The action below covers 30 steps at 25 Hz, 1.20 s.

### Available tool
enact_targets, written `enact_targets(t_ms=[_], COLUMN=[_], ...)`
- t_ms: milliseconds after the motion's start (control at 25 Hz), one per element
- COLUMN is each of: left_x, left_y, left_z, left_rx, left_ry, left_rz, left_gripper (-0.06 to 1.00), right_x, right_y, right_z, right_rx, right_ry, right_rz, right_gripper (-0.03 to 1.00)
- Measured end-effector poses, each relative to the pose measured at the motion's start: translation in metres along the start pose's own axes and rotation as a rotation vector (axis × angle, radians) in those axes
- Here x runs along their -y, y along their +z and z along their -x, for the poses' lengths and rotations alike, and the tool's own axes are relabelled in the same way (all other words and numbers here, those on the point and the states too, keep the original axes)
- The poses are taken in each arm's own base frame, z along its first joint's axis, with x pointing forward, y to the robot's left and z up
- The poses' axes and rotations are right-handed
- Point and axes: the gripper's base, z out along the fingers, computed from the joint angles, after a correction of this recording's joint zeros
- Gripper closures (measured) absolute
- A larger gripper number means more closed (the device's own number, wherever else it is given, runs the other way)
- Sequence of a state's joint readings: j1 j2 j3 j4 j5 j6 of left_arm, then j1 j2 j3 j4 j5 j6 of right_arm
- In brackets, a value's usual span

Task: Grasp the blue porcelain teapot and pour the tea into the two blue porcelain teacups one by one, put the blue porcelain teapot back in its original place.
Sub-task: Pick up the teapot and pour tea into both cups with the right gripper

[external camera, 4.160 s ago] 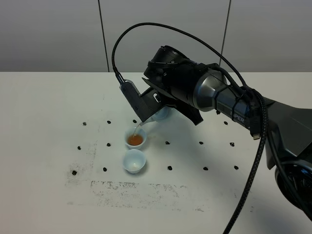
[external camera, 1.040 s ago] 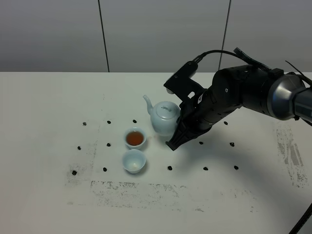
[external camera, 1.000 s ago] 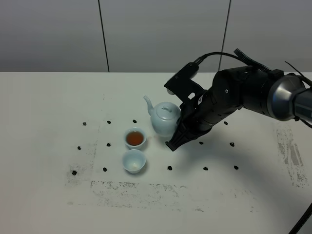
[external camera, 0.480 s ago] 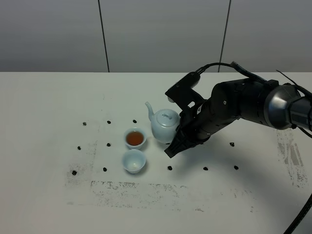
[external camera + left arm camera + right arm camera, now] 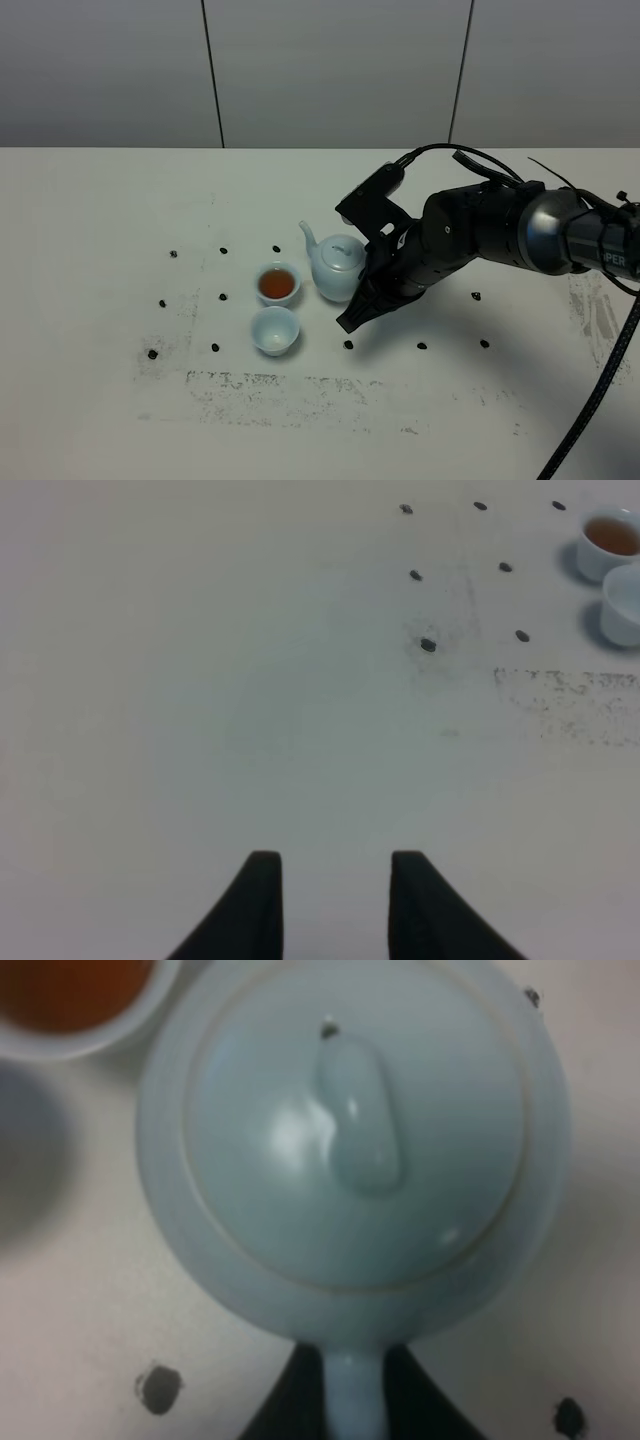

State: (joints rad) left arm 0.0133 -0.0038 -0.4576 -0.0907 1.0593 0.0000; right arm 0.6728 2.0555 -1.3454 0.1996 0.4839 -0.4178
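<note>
Right hand (image 5: 352, 1405) apparently clamps the loop handle (image 5: 352, 1375) of the glossy round teapot (image 5: 355, 1150); left hand (image 5: 330, 905) stands parted.

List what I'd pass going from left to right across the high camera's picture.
tea-filled teacup with the empty teacup straight in front of it → teapot → right hand gripping the teapot's handle

Glossy, smooth glaze on the blue teapot (image 5: 350, 1130) and teacups (image 5: 277, 284) (image 5: 275, 331); the table (image 5: 100, 250) is matt and scuffed.
</note>
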Motion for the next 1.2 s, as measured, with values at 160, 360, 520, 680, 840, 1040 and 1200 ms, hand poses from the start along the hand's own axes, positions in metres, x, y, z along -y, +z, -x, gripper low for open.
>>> enact_targets(t_ms=[160, 360, 520, 680, 840, 1040, 1200], left_x=[0.0, 0.0, 0.0, 0.0, 0.0, 0.0, 0.0], left_y=[0.0, 0.0, 0.0, 0.0, 0.0, 0.0, 0.0], left_z=[0.0, 0.0, 0.0, 0.0, 0.0, 0.0, 0.0], left_rx=[0.0, 0.0, 0.0, 0.0, 0.0, 0.0, 0.0], left_ry=[0.0, 0.0, 0.0, 0.0, 0.0, 0.0, 0.0], left_rz=[0.0, 0.0, 0.0, 0.0, 0.0, 0.0, 0.0], left_gripper=[0.65, 0.65, 0.65, 0.65, 0.65, 0.65, 0.65], right_x=[0.001, 0.0, -0.001, 0.0, -0.001, -0.002, -0.007], right_y=[-0.009, -0.053, -0.083, -0.088, -0.088, -0.089, -0.088], right_z=[0.002, 0.013, 0.012, 0.004, 0.002, 0.006, 0.02], right_rx=[0.009, 0.053, 0.022, -0.064, -0.08, -0.081, -0.083], right_ry=[-0.021, -0.126, -0.349, -0.623, -0.779, -0.895, -0.946], right_rz=[-0.011, -0.036, -0.051, -0.01, 0.002, -0.023, -0.038], right_gripper=[0.94, 0.94, 0.94, 0.94, 0.94, 0.94, 0.94])
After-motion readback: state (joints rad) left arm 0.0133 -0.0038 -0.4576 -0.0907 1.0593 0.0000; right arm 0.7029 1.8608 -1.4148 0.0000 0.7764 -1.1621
